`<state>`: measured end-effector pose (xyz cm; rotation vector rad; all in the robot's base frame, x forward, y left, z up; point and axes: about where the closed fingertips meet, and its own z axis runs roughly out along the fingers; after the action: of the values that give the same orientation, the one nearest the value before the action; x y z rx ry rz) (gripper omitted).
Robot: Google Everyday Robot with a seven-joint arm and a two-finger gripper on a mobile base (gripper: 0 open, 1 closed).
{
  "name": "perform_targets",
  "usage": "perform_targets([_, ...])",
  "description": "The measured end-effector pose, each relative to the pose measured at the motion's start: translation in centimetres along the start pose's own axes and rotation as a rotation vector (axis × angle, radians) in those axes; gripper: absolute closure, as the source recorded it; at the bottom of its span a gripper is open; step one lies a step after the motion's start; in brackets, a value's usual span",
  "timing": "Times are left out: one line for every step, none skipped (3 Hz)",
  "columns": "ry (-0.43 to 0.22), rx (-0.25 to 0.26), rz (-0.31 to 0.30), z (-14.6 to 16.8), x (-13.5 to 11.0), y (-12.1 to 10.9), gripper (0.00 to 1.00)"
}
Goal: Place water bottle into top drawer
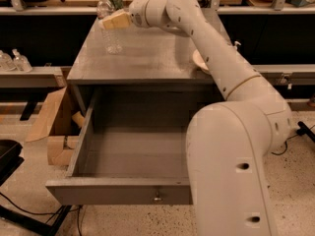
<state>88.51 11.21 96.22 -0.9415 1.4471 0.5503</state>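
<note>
Arm (221,68): white, reaching from lower right up across the tabletop (147,58) to its far left corner (the elbow looms large in the foreground).
End effector (116,20): pale yellow, pointing left, just above the tabletop's far left.
</note>
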Motion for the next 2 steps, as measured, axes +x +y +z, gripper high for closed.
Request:
perform_targets([-0.014, 0.002, -0.005, 0.97, -0.28, -0.87, 0.0])
perform_targets([-0.056, 0.001, 0.067, 1.42, -0.42, -0.66, 0.0])
